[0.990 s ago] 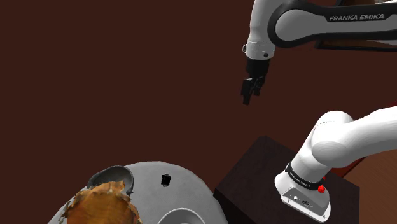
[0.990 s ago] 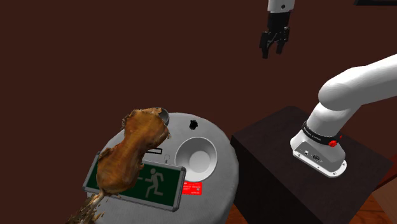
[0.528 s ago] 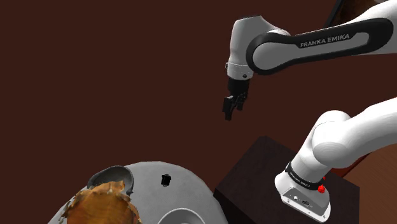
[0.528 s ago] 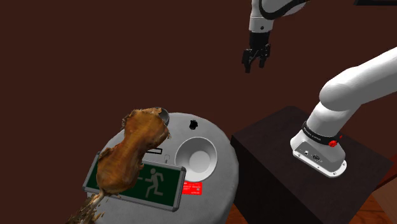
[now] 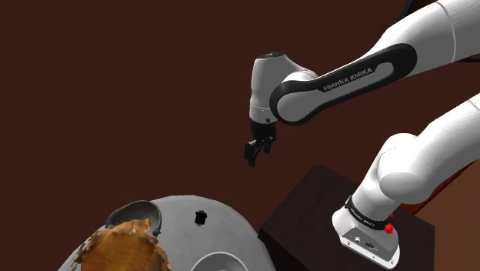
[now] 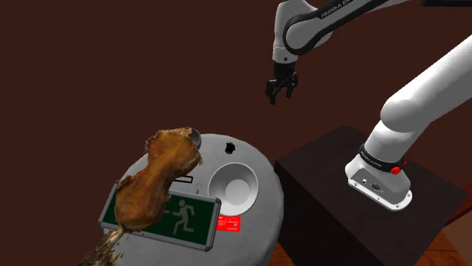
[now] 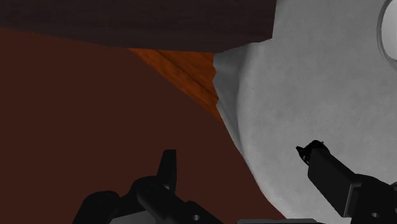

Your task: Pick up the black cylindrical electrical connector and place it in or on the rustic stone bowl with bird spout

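Hanging well above the table [image 5: 225, 231] with gripper [image 5: 252, 154] spread wide, empty. Down toward seven o'clock in the shoulder view for the connector [image 5: 201, 218], well apart. Too small to read its long axis. At its nine o'clock, the bowl [image 5: 146, 209], partly behind a brown lump [image 5: 123, 248].

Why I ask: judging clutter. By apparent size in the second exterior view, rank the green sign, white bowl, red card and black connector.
1. Green sign
2. White bowl
3. Red card
4. Black connector
All sit on one table, so nearness hardly skews this.
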You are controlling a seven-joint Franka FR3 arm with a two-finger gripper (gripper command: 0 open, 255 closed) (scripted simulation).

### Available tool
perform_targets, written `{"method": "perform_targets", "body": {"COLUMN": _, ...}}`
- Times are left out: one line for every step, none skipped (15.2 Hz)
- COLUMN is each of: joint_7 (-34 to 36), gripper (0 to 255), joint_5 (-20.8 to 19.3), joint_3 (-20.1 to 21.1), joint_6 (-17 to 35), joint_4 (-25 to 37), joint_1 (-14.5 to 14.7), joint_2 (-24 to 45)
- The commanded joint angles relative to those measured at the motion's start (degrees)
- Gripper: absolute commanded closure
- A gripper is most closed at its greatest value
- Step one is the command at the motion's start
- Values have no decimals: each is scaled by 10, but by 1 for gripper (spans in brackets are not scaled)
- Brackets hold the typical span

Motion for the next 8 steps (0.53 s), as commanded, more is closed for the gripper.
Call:
{"method": "perform_targets", "body": {"joint_7": 22, "gripper": 0, "joint_5": -2, "joint_3": 20, "joint_6": 41, "joint_4": 4, "joint_1": 4, "joint_2": 39}}
{"method": "perform_targets", "body": {"joint_7": 32, "gripper": 0, "joint_5": -6, "joint_3": 28, "joint_6": 60, "joint_4": 9, "joint_1": 4, "joint_2": 61}}
{"method": "perform_targets", "body": {"joint_7": 43, "gripper": 0, "joint_5": -13, "joint_3": 36, "joint_6": 79, "joint_4": 15, "joint_1": 4, "joint_2": 84}}
{"method": "perform_targets", "body": {"joint_7": 55, "gripper": 0, "joint_5": -21, "joint_3": 44, "joint_6": 97, "joint_4": 21, "joint_1": 4, "joint_2": 107}}
{"method": "perform_targets", "body": {"joint_7": 68, "gripper": 0, "joint_5": -31, "joint_3": 51, "joint_6": 114, "joint_4": 29, "joint_1": 4, "joint_2": 131}}
{"method": "perform_targets", "body": {"joint_7": 82, "gripper": 0, "joint_5": -43, "joint_3": 57, "joint_6": 131, "joint_4": 37, "joint_1": 4, "joint_2": 155}}
{"method": "perform_targets", "body": {"joint_7": 97, "gripper": 0, "joint_5": -56, "joint_3": 63, "joint_6": 147, "joint_4": 47, "joint_1": 4, "joint_2": 179}}
{"method": "perform_targets", "body": {"joint_7": 114, "gripper": 0, "joint_5": -72, "joint_3": 67, "joint_6": 162, "joint_4": 57, "joint_1": 5, "joint_2": 204}}
